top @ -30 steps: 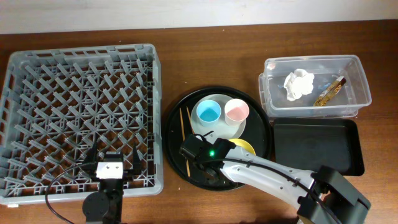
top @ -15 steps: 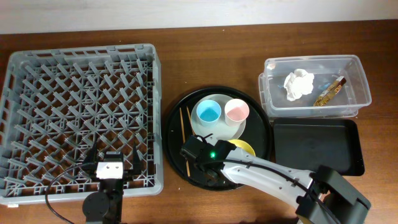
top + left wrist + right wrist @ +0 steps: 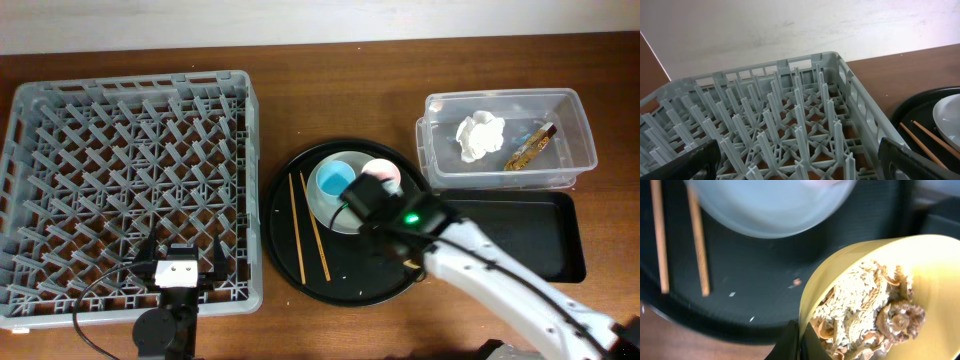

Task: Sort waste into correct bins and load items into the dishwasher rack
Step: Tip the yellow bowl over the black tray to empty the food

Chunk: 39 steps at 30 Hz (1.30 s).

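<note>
Grey dishwasher rack [image 3: 130, 190] is seen at left in overhead, w/ L gripper [image 3: 180, 252] spread wide at its near edge, nothing held; blue cup [image 3: 333, 182] & pink cup [image 3: 385, 170] are set on plate [image 3: 322, 208] beside chopsticks [image 3: 305, 225] on round black tray [image 3: 290, 268], tissue [image 3: 480, 133] & wrapper [image 3: 530, 147] are in clear tub [image 3: 572, 160], black rect. tray [image 3: 520, 235] just below it. L wrist: rack pegs are framed btwn the two open fingers [image 3: 685, 162]. R wrist: R gripper [image 3: 792, 340] is clamped shut on rim of yellow bowl [image 3: 920, 280], food scraps [image 3: 865, 310] heaped inside, bowl held over round tray.
</note>
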Available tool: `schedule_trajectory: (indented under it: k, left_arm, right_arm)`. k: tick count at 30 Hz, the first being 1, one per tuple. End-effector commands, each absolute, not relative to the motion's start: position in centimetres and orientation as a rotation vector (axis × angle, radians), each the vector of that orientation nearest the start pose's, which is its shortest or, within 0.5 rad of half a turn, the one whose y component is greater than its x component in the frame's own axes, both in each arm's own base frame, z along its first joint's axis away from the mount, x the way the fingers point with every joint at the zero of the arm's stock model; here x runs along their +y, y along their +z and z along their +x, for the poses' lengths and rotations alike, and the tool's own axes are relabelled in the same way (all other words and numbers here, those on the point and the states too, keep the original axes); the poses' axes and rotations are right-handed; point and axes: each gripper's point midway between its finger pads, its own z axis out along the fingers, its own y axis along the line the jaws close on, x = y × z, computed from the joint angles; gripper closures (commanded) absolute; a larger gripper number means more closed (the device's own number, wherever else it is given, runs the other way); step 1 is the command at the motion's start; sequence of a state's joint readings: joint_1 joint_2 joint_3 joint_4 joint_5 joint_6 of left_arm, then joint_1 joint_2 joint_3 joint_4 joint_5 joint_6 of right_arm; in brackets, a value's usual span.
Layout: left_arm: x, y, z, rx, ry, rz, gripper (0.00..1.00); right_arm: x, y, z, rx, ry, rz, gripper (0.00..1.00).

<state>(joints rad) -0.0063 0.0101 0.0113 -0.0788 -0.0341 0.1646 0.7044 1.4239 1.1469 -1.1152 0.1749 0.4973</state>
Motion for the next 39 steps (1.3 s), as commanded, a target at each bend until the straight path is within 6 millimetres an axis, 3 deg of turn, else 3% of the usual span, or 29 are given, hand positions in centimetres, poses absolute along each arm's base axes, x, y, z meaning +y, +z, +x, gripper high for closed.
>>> schedule_trajectory:
  k: [1,6,10,14,22,26,31,34,36,39]
  left_arm:
    - [0.5,15.7,24.6,1.647,0.160,0.119,0.01]
    - [0.5,15.7,24.6,1.647,0.160,0.119,0.01]
    - [0.5,15.7,24.6,1.647,0.160,0.119,0.01]
    - [0.5,15.7,24.6,1.647,0.160,0.119,0.01]
    - [0.5,15.7,24.6,1.647,0.160,0.119,0.01]
    - [0.5,15.7,24.6,1.647,0.160,0.119,0.01]
    - [0.5,15.7,24.6,1.647,0.160,0.120,0.01]
    - [0.5,15.7,24.6,1.647,0.160,0.119,0.01]
    - [0.5,15.7,24.6,1.647,0.160,0.120,0.01]
    - [0.5,15.7,24.6,1.647,0.160,0.119,0.01]
  right_arm:
    - [11.2,16.0,25.8,2.796,-0.009,-0.018,0.96]
    - [3.6,16.9,28.1,2.787,0.251,0.264,0.96]
    - [-1.4,18.5,29.7,2.625,0.593,0.444,0.96]
    - [-4.4,18.6,30.0,2.528,0.747,0.481,0.96]
    - [-5.5,15.6,30.3,2.362,1.112,0.596,0.96]
    - [-8.2,15.1,29.1,2.141,1.222,0.726,0.96]
    - [-9.3,14.3,27.9,1.905,1.297,0.699,0.96]
    - [-8.9,14.8,28.0,1.827,1.323,0.601,0.96]
    - [-8.6,16.9,28.0,1.728,1.393,0.514,0.96]
    - [-8.7,17.2,28.0,1.713,1.431,0.542,0.96]
